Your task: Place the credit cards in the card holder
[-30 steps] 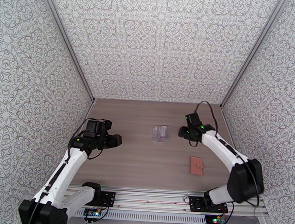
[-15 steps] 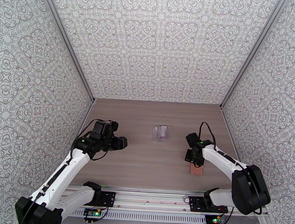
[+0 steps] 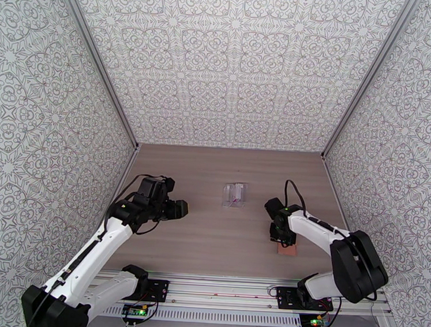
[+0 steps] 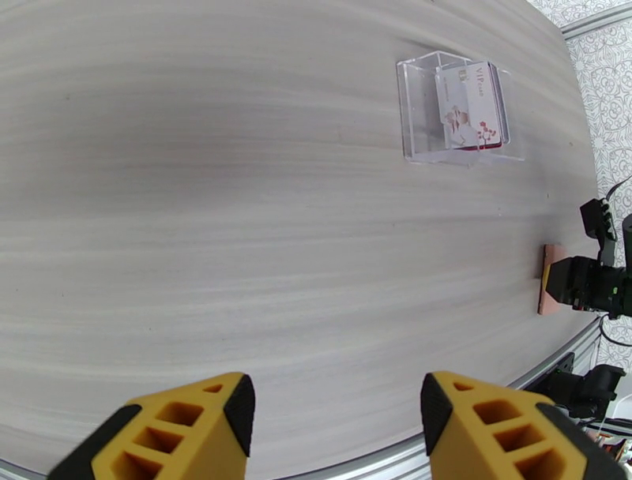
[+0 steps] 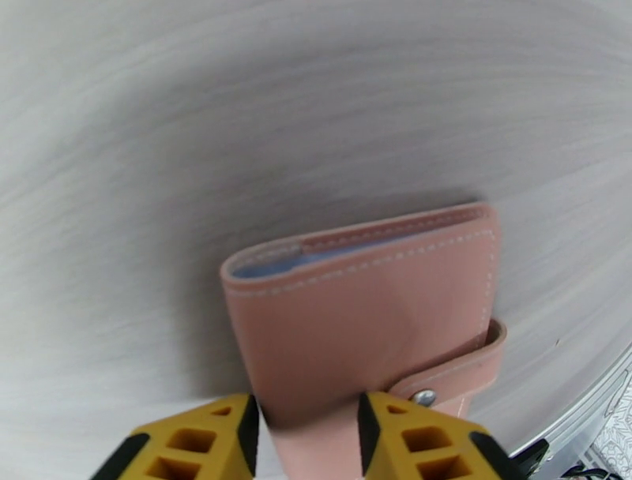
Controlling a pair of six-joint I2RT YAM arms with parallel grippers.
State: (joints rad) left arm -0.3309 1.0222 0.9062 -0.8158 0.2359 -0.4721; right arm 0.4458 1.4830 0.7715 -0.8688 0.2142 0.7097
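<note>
The credit cards [image 3: 235, 196] stand in a clear plastic stand at mid-table; the front card [image 4: 472, 103] is white with red marks. The card holder [image 3: 290, 251] is a folded pink wallet lying near the right front edge, its snap tab fastened [image 5: 371, 308]. My right gripper [image 3: 281, 238] is down on it. In the right wrist view its yellow fingers [image 5: 308, 414] straddle the holder's near end with a narrow gap. I cannot tell whether the pads press it. My left gripper [image 3: 178, 208] hovers open and empty over the left of the table [image 4: 336, 418].
The clear stand [image 4: 419, 110] is open toward the front. Patterned walls close in the table on three sides. An aluminium rail [image 3: 220, 291] with the arm bases runs along the near edge, just in front of the card holder [image 4: 548, 276].
My right arm swung from beside the clear stand back toward the near edge and came down on the card holder, its jaws narrowing. The left arm edged slightly right.
</note>
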